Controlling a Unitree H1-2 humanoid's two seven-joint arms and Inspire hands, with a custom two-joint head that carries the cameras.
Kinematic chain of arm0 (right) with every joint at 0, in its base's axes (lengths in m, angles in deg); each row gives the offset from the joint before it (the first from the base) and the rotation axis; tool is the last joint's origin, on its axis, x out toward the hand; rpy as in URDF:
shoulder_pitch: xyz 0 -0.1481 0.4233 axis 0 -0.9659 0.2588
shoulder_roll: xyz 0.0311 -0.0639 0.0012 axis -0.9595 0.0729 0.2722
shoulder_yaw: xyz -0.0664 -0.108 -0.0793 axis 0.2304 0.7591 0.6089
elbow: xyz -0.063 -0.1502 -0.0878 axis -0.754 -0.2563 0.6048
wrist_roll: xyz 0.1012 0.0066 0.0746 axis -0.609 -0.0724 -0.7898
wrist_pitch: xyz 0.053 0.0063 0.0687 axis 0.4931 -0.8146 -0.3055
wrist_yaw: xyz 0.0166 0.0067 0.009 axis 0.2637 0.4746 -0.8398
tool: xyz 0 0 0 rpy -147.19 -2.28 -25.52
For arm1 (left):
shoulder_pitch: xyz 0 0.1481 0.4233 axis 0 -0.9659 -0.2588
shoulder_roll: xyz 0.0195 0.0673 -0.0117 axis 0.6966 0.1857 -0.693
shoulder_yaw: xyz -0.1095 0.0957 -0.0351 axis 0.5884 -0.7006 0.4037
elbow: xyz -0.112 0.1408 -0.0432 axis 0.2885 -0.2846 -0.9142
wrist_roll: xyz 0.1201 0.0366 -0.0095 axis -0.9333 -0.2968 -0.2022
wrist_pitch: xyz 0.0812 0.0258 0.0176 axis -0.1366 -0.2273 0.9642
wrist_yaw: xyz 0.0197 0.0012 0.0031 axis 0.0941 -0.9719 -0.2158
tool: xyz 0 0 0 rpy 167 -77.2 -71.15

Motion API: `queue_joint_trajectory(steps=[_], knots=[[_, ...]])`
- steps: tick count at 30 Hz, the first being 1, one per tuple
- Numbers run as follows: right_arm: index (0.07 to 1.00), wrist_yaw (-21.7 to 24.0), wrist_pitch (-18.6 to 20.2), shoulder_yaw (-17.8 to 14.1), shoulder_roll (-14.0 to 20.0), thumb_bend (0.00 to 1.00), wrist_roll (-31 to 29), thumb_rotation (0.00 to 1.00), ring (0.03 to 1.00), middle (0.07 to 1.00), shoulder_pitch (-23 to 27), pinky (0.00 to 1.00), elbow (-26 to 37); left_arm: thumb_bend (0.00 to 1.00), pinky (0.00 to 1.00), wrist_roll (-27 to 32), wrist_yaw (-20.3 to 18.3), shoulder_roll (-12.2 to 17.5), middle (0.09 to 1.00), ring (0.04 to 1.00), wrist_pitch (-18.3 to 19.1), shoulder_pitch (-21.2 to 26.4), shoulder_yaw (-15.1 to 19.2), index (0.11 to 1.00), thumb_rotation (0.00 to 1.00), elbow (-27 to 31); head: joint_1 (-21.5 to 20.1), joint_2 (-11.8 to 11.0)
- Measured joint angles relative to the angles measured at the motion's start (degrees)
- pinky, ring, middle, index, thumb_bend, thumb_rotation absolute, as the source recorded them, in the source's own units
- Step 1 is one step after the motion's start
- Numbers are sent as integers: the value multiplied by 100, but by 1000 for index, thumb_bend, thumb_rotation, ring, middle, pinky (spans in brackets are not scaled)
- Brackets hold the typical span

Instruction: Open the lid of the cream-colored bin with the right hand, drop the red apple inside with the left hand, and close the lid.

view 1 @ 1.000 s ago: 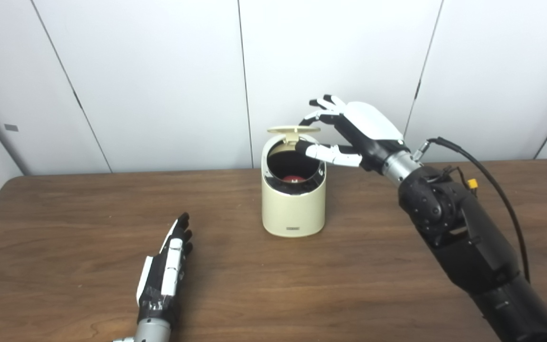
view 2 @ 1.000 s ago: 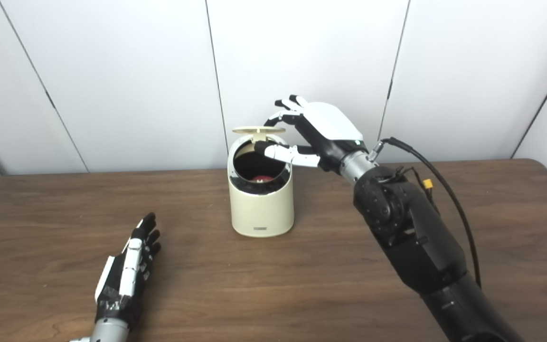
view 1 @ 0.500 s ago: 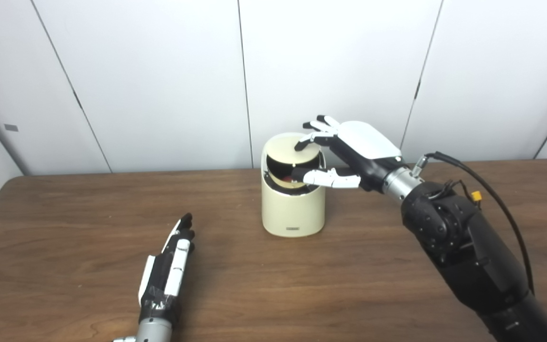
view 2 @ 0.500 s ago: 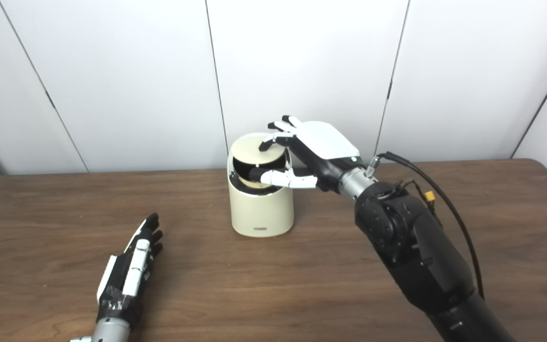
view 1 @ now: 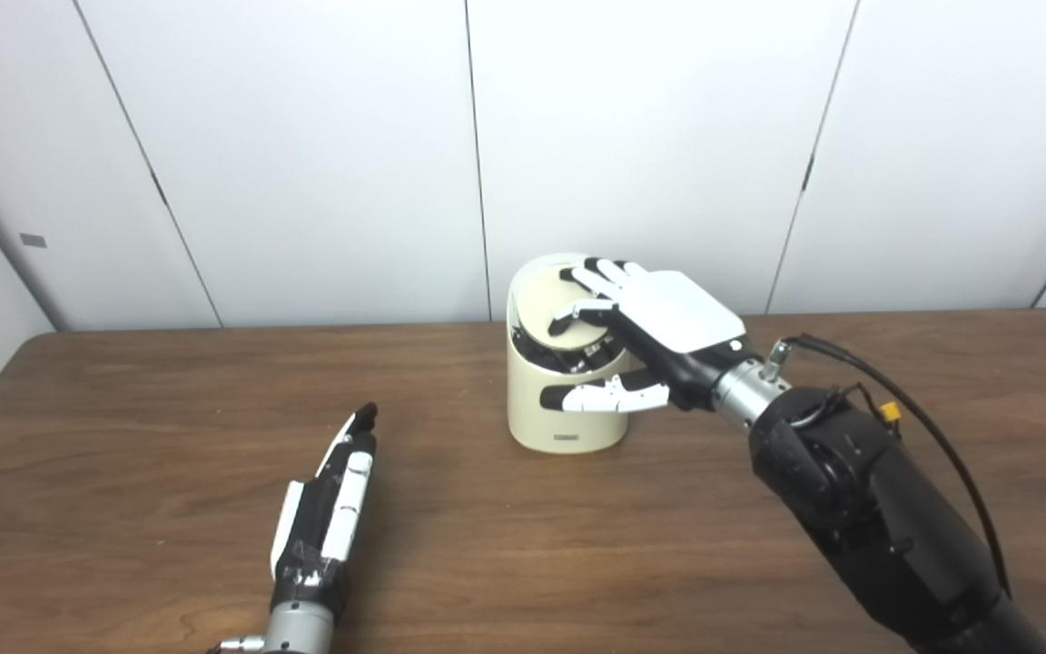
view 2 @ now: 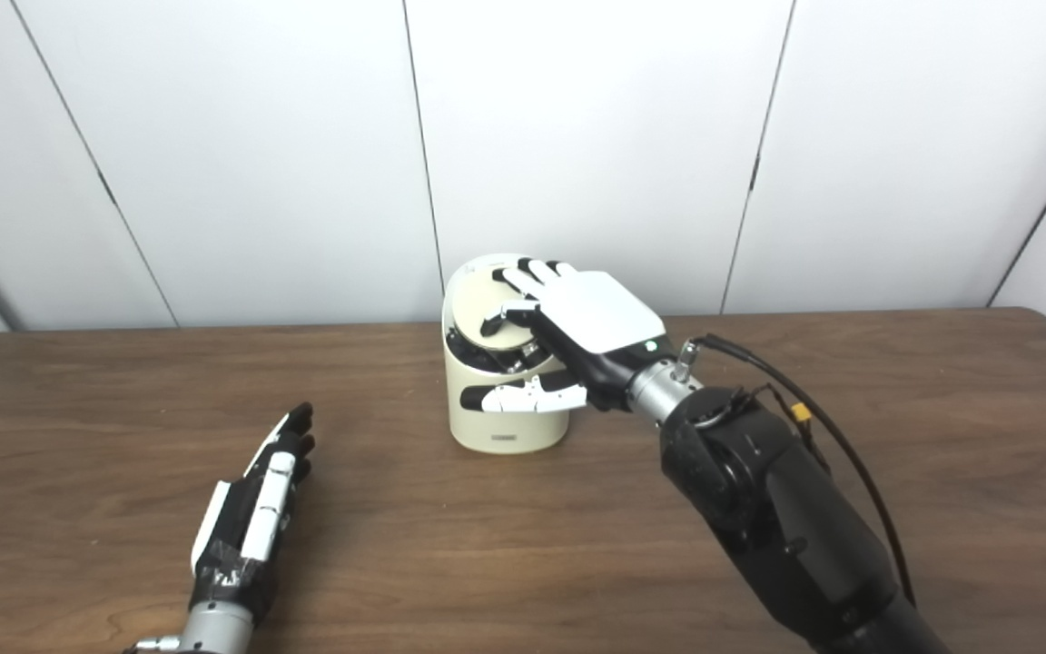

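Both hands in view. Right hand (view 1: 659,318) fingers (view 1: 600,271) are spread flat on the lid (view 1: 548,304), palm down, gripping nothing; thumb (view 1: 600,397) sticks out across the bin's front wall, apart from the other fingers. Lid is down in the bin mouth, face tilted toward the camera, dark gap showing along its lower front edge. Cream bin (view 1: 537,418) stands upright, long axis vertical, mid-worktop near the back wall. Apple not visible. Left hand (view 2: 255,509) hovers above the worktop (view 1: 123,436) well left-front of the bin, fingers straight, together, pointing away toward the wall, holding nothing.
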Motion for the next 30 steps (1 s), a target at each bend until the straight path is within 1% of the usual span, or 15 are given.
queue_joint_trajectory(steps=[4,7,9,15,18,21,25,27,30], knots=[[746,3,-47,45,31,575,345,1000,1000,978,-11,1000,0,529,969,8,8,-9,974,973,0,-1,2,958,861,9,9,18],[747,4,-69,45,32,577,461,994,1000,981,-43,1000,0,542,964,22,13,-22,971,970,0,-1,1,957,872,35,18,26],[749,3,-114,40,31,576,498,991,1000,982,-77,1000,0,553,973,20,12,-22,973,974,0,-2,-5,960,887,35,18,35],[748,-27,-197,-4,28,576,526,987,1000,982,-116,1000,-49,553,963,0,25,-23,970,967,2,-2,-21,955,887,68,35,26],[750,-107,-239,-27,27,577,526,983,1000,978,-134,1000,-99,565,966,-2,26,-23,970,969,18,-5,-32,953,874,170,44,26],[751,-169,-248,-39,20,579,523,999,1000,976,-154,1000,-126,570,969,-1,25,-23,969,968,18,-5,-33,950,864,182,44,18],[755,-199,-248,-80,7,574,418,999,1000,974,-182,1000,-148,571,967,-1,28,-23,969,966,18,-5,-33,951,859,182,35,9],[756,-198,-247,-182,-40,567,264,989,1000,968,-238,1000,-155,564,972,2,26,-23,972,970,18,-6,-32,953,858,183,35,18],[781,-178,-211,-383,-135,555,-49,999,1000,968,-349,1000,-129,553,977,3,20,-18,974,974,18,-6,-34,956,868,182,35,0]])
